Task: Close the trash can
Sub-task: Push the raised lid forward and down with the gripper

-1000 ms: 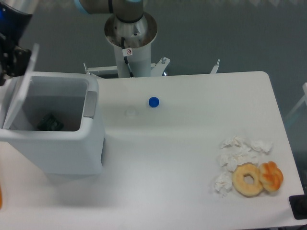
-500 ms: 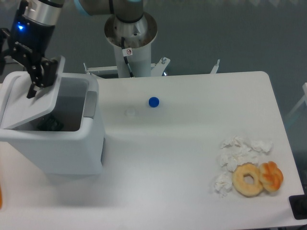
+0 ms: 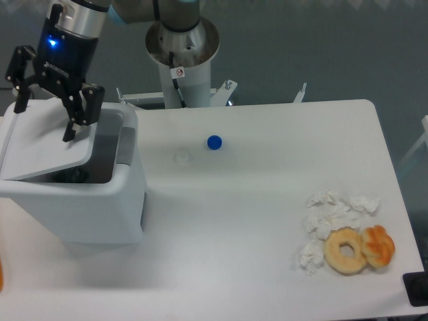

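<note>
Pushing down with fingers (image 3: 69, 130) spread wide on the tilted, half-lowered lid (image 3: 47, 146) of the bin (image 3: 80, 200) at the worktop's (image 3: 254, 227) left end, gripper (image 3: 45, 119) holding nothing, blue cap (image 3: 214, 142) well apart.

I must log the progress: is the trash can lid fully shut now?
No. The lid is tilted, with a dark gap showing inside the trash can.
</note>
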Robot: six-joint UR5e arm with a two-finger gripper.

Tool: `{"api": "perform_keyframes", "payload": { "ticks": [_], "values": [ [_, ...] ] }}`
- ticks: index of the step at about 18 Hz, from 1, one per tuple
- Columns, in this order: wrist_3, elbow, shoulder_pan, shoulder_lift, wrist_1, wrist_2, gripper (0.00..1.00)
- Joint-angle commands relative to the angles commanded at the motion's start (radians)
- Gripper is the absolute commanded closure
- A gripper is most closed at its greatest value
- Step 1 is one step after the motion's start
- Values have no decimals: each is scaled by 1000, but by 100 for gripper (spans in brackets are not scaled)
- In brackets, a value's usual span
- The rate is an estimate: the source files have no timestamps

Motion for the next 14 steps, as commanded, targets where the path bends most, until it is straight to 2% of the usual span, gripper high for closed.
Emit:
{"api": "perform_keyframes", "payload": {
  "ticks": [9,14],
  "values": [
    [25,-12,28,-6,-2,2,0],
    [46,-43,32,-8,0,2,0]
  ]
}}
